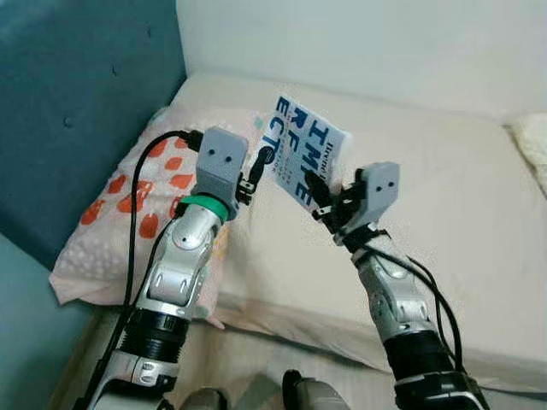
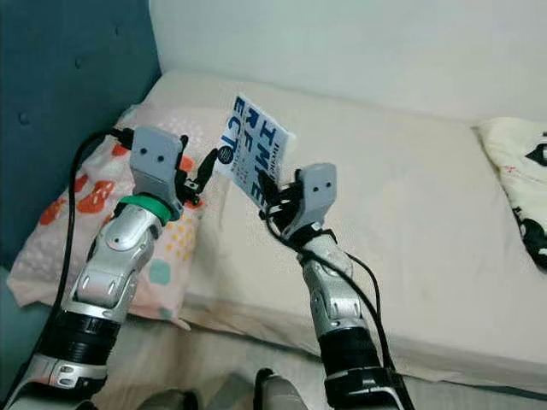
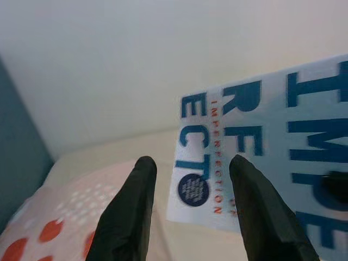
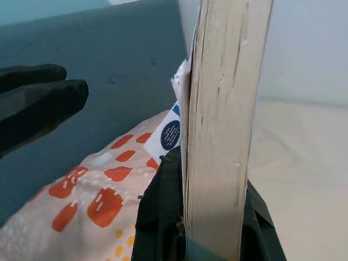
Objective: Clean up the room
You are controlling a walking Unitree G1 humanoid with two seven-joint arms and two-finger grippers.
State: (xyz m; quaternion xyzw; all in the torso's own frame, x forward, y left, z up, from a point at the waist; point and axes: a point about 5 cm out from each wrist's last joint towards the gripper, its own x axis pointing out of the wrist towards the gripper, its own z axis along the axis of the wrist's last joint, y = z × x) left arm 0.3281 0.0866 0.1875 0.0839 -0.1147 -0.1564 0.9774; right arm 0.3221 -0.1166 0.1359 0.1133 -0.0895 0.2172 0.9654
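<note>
Spanning most of the head views, a cream bed (image 1: 444, 213) meets a teal headboard (image 1: 77, 102) and white wall. Patterned pillow (image 1: 128, 205) with orange blotches lies at the bed's head end, under the left arm. Both arms raised over the mattress. Right pincer (image 1: 329, 198) clamped on a white book (image 1: 306, 154) with blue lettering, held tilted above the bed. Left pincer (image 1: 256, 171) fingers parted, tips just beside the book's corner. Right wrist view: page edge (image 4: 220, 125) gripped between fingers. Left wrist view: cover lettering beyond the spread fingers (image 3: 130, 212).
</note>
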